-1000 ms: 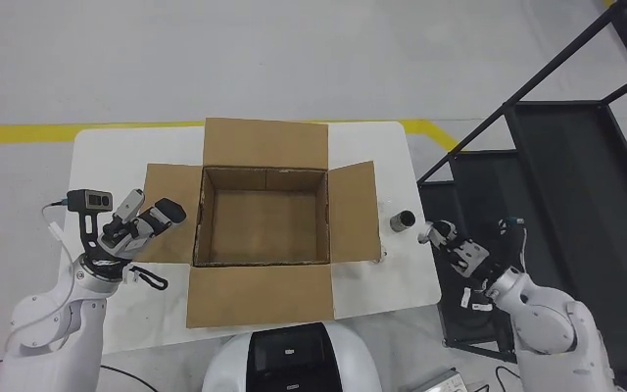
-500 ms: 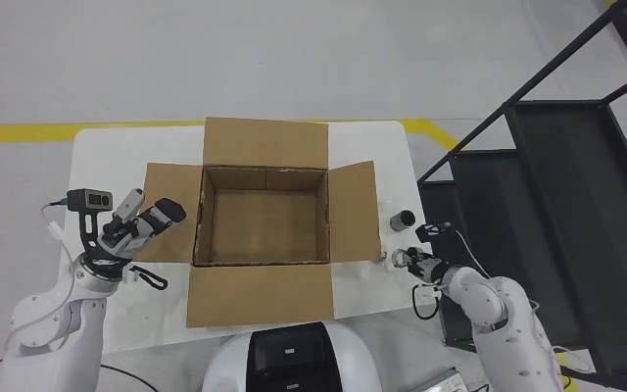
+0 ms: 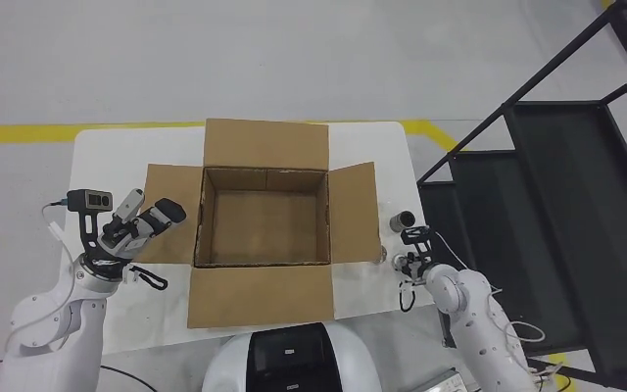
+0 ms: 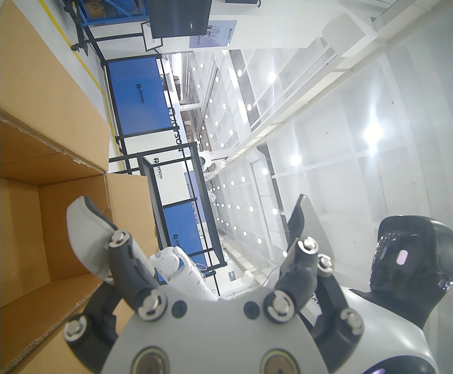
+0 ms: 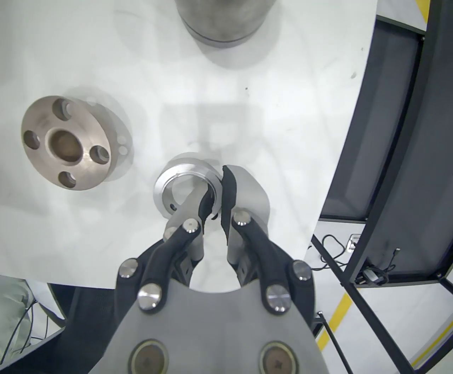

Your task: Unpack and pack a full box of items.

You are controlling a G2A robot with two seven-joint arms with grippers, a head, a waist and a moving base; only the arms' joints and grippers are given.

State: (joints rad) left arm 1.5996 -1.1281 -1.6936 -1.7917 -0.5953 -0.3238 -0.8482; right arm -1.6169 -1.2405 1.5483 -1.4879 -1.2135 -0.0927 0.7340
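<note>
An open cardboard box [image 3: 263, 227] stands mid-table with its flaps spread, its visible inside bare. My right gripper [image 5: 216, 187] is shut on a silver metal ring [image 5: 166, 184], one finger inside it and one outside, low over the table's right side [image 3: 402, 262]. A round metal flange [image 5: 65, 141] with several holes lies beside the ring. A grey metal cylinder [image 5: 223, 17] stands just beyond [image 3: 402, 220]. My left gripper [image 4: 193, 209] is open and holds nothing, raised beside the box's left flap [image 3: 162, 214].
The white table's [image 3: 118, 157] right edge runs close to the ring [image 5: 354, 106]. Past it stands a dark metal staircase frame [image 3: 529, 176]. Cables lie on the floor below [image 5: 354, 244]. A yellow line [image 3: 98, 129] crosses the floor behind the table.
My right arm came down over the table beside the flange, carrying the ring. The left arm stayed put.
</note>
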